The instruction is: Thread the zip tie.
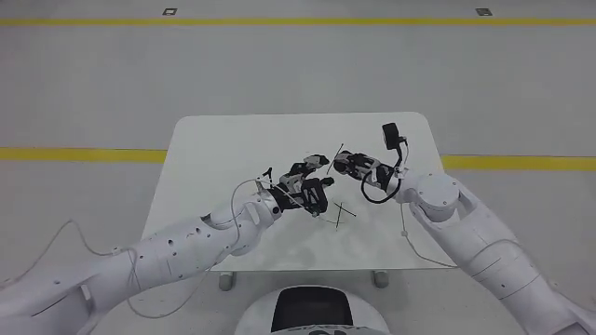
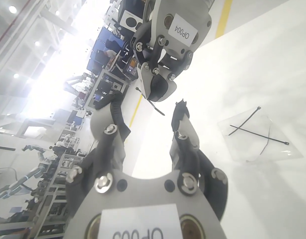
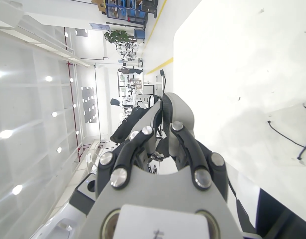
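My right gripper (image 1: 341, 161) (image 3: 162, 105) is above the middle of the white table (image 1: 223, 149), shut on a thin black zip tie (image 1: 336, 154) (image 2: 155, 106) (image 3: 164, 83). In the left wrist view, the tie's two ends stick out on either side of the right gripper (image 2: 153, 97); the head is on one side and the tail slants towards my left gripper. My left gripper (image 1: 319, 187) (image 2: 148, 108) is open just in front of it. The tie's tail lies in the gap between its fingers (image 2: 181, 111), apart from both.
A clear plastic sheet (image 2: 280, 150) with spare black zip ties (image 1: 343, 214) (image 2: 252, 128) (image 3: 289, 138) crossed on it lies on the table near its front edge, well below both grippers. Yellow floor lines run beyond the table.
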Robot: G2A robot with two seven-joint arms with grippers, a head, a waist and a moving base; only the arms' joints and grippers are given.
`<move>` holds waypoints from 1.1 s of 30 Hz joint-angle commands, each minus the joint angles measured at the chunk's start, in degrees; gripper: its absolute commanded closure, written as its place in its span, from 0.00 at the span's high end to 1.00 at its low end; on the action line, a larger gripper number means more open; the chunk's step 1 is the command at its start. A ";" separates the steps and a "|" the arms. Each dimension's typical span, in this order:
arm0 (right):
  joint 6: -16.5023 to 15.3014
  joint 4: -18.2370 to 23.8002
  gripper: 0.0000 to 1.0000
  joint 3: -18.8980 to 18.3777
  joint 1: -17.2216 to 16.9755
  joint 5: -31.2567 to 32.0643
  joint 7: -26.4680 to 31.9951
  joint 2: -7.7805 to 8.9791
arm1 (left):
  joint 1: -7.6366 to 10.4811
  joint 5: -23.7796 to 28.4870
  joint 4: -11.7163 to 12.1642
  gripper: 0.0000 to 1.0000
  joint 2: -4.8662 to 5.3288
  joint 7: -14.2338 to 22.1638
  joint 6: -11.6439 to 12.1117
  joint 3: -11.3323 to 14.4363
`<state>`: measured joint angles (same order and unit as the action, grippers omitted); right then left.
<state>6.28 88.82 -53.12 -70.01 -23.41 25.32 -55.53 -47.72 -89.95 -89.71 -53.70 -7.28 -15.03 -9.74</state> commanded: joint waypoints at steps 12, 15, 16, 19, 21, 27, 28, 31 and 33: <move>0.80 -0.25 0.00 -1.05 -0.34 1.66 1.80 -0.74 | 0.33 0.00 0.93 0.26 -0.37 0.29 -0.61 0.00; 0.70 -0.19 0.00 -1.22 -0.42 2.09 2.38 -0.90 | 0.41 0.00 1.12 0.18 -0.43 0.33 -0.26 0.00; 0.65 -0.22 0.00 -1.28 -0.45 2.15 2.54 -0.96 | 0.43 0.00 1.17 0.16 -0.46 0.33 -0.16 0.00; 0.57 -0.25 0.00 -1.47 -0.50 2.43 2.84 -1.15 | 0.52 0.00 1.32 0.13 -0.53 0.40 0.29 0.00; 0.43 -0.31 0.00 -1.59 -0.55 2.59 2.94 -1.26 | 0.59 0.00 1.45 0.14 -0.59 0.41 0.72 0.00; 0.47 -0.52 0.00 -2.05 -0.69 3.06 3.10 -1.62 | 0.58 0.00 1.84 0.16 -0.85 0.37 1.17 0.00; 0.47 -0.55 0.00 -2.11 -0.69 3.13 3.19 -1.67 | 0.59 0.00 1.90 0.16 -0.89 0.37 1.23 0.00; 0.50 -0.69 0.00 -2.28 -0.66 3.30 3.53 -1.86 | 0.65 0.00 2.16 0.15 -1.05 0.46 1.48 0.00; 0.48 -0.79 0.00 -2.36 -0.64 3.40 3.71 -2.00 | 0.67 0.00 2.30 0.14 -1.15 0.52 1.62 0.00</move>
<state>6.78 88.06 -55.45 -70.66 -20.05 28.97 -57.47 -47.07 -89.95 -87.47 -54.81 -6.78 -13.47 -9.74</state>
